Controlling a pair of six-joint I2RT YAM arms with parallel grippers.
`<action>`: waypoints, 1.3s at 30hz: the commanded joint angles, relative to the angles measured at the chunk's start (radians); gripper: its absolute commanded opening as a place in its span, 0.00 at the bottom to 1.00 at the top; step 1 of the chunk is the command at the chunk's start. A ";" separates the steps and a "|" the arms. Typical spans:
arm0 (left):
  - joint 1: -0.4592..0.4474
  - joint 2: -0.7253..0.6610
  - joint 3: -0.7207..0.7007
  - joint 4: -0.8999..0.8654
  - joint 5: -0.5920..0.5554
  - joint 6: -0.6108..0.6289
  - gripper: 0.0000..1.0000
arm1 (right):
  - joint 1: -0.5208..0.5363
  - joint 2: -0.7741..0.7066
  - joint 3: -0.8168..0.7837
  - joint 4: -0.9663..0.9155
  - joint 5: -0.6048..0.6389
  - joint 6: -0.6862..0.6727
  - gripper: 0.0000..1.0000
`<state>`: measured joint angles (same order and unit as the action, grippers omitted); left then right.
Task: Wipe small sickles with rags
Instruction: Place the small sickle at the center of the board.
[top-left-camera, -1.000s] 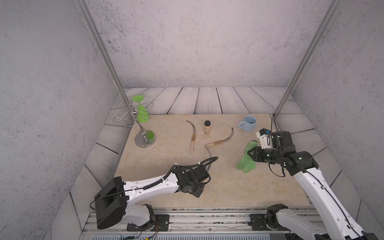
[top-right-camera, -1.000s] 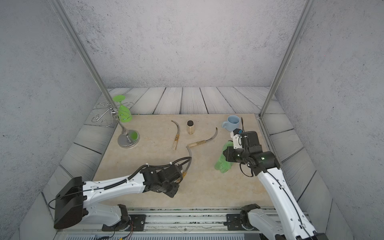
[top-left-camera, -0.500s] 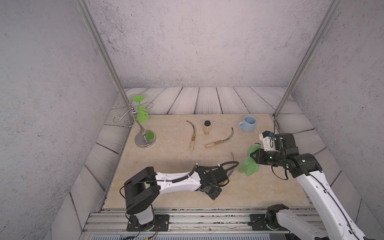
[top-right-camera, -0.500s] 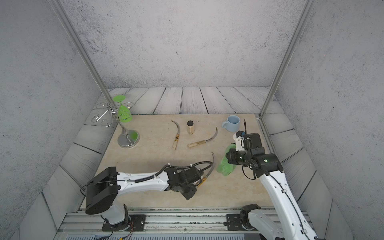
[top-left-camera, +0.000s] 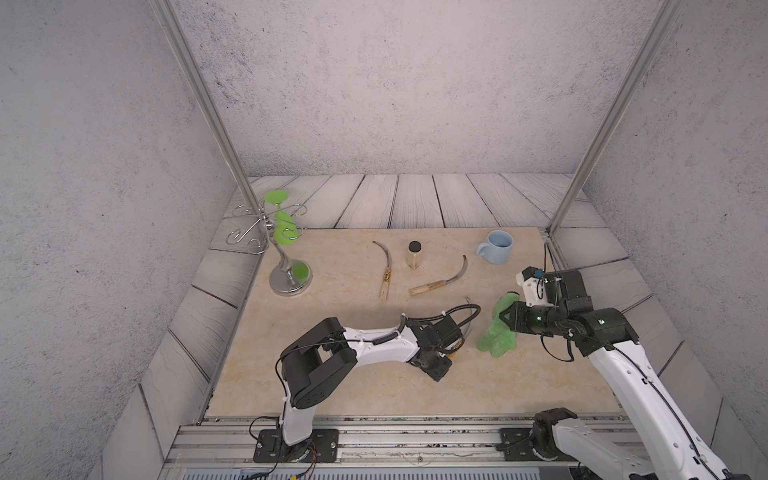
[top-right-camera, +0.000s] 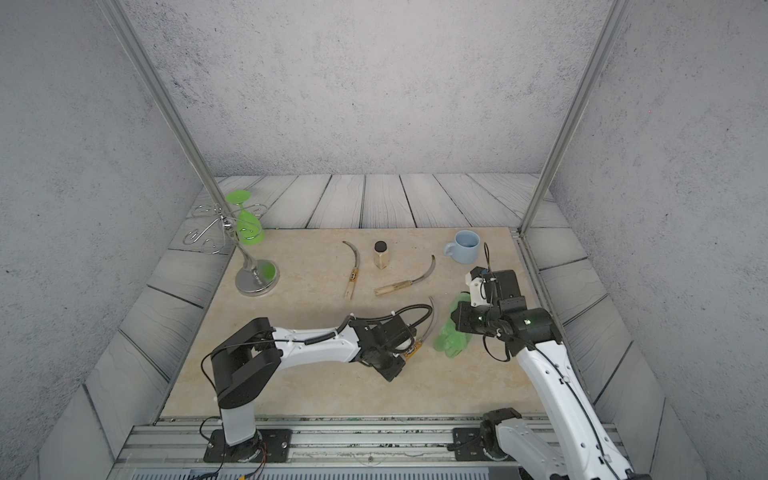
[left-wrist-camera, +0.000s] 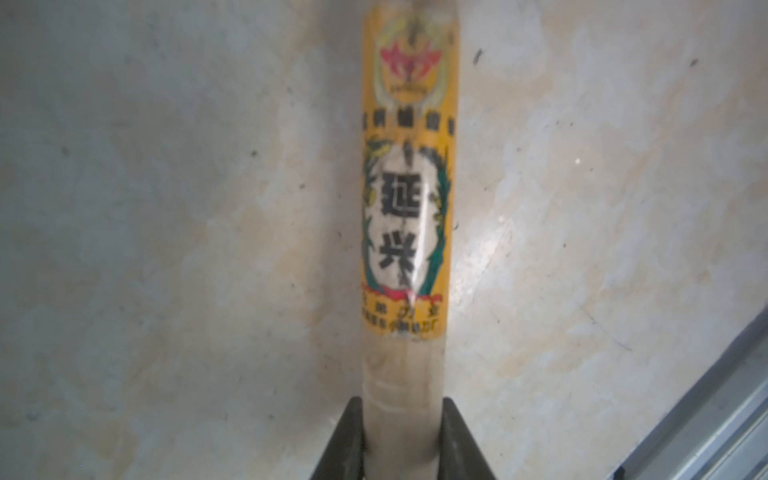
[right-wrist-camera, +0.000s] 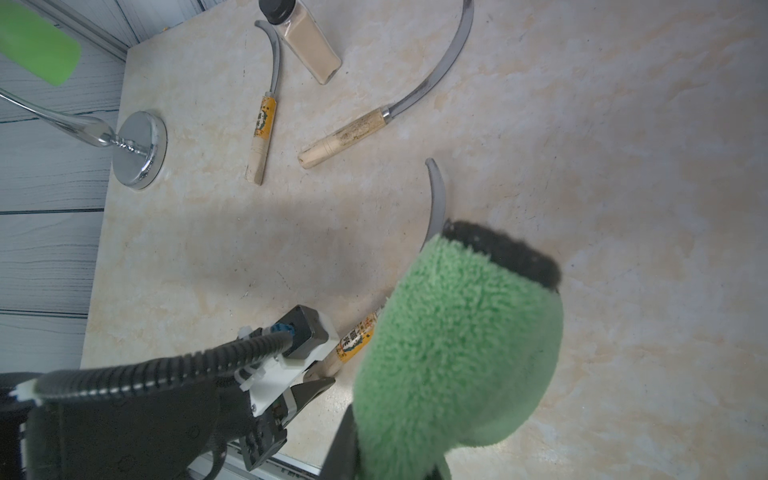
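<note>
On the beige marbled tabletop (top-left-camera: 332, 382), along its far side, a chrome goblet rack (top-left-camera: 290, 279) stood at the left with a green goblet (top-left-camera: 284, 226) hanging upside down from it. A black-capped spice bottle (top-left-camera: 414, 257) stood near the middle and a pale blue mug (top-left-camera: 497, 247) at the right. Two sickles lay flat just in front of these and beyond both arms: the labelled sickle (top-left-camera: 385, 272) just left of the bottle, and the worn-label sickle (top-left-camera: 438, 281) just right of it, blade curving toward the mug. The held sickle (left-wrist-camera: 405, 208) had a thin, curved grey blade and a pale wooden handle wrapped in a yellow label with black characters, a green wreath and a red emblem. The left end effector (left-wrist-camera: 401, 419) was closed on the bare butt end of that handle, one dark finger on each side, with the blade pointing away toward the far side. Whether the handle rested on the tabletop could not be told. The rag (right-wrist-camera: 457, 345), bright green, fluffy and dark-edged, hung from the right end effector (top-left-camera: 505, 318), which was slightly open. In both top views the rag hung just right of the held blade. In the right wrist view it covered the blade's lower part and the top of the handle, though contact could not be told.
</note>
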<state>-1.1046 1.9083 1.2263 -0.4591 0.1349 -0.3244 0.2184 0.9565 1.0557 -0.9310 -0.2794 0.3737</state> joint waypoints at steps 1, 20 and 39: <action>0.017 0.030 0.030 -0.009 0.040 0.025 0.00 | -0.004 -0.004 0.018 -0.010 0.001 0.003 0.18; 0.090 0.070 0.020 0.083 0.146 -0.014 0.36 | -0.004 0.065 0.029 0.000 -0.093 -0.002 0.21; 0.139 0.031 -0.088 0.224 0.200 -0.044 0.00 | 0.019 0.091 -0.169 0.276 -0.334 0.190 0.19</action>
<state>-0.9813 1.9411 1.1713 -0.2283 0.3485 -0.3679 0.2268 1.0351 0.9245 -0.7563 -0.5564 0.4995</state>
